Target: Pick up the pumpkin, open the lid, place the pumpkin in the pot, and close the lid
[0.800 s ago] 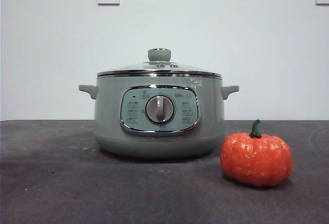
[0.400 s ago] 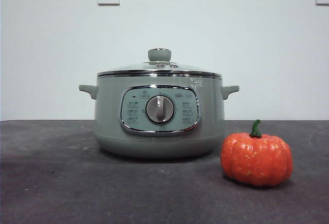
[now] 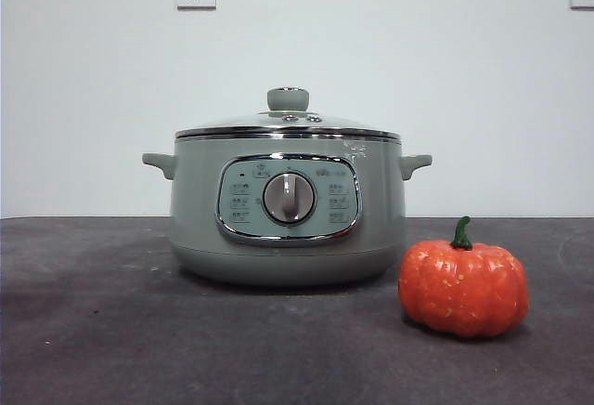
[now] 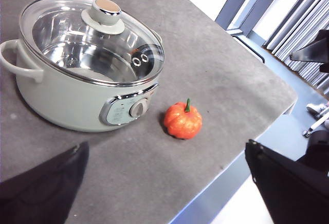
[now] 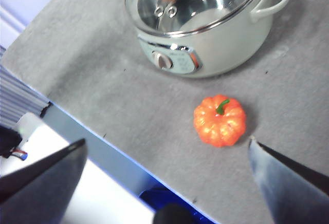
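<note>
Approaching the pumpkin: right pincer (image 5: 164, 183) is the nearer one.
You see the small orange ribbed pumpkin (image 5: 220, 120) on the grey tabletop (image 5: 103, 80), beside the lidded sage-green pot (image 5: 216, 49), ahead between wide-open, empty right jaws; left pincer (image 4: 164, 183) equally open, farther off.

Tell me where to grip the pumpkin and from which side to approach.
Grip the pumpkin across its ribbed body, coming from above. It sits upright on the table, apart from the pot, with its thin curved stem up, so the round sides probably offer the surest hold.
</note>
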Tool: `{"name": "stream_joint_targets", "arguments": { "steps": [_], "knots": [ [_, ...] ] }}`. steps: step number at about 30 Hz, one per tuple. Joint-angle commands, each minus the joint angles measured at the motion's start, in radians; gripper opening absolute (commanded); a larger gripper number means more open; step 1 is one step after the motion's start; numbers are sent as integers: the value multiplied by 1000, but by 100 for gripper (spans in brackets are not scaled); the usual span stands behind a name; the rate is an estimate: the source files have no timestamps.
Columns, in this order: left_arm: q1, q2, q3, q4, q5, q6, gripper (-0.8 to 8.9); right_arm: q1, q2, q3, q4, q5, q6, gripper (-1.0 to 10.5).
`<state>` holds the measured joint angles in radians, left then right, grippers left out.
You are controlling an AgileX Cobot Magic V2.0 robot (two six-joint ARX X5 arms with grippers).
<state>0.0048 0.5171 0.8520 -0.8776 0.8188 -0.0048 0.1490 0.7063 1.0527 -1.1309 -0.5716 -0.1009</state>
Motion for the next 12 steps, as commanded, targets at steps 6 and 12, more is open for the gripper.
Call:
{"name": "stream_joint_targets", "arguments": {
  "steps": [6,12],
  "knots": [
    [1,-1,2,1,0,-14,752,84,139,1,8,106,2,692],
    [1,0,2,5,0,-14,752,168,291,1,49,180,2,692]
  ]
}}
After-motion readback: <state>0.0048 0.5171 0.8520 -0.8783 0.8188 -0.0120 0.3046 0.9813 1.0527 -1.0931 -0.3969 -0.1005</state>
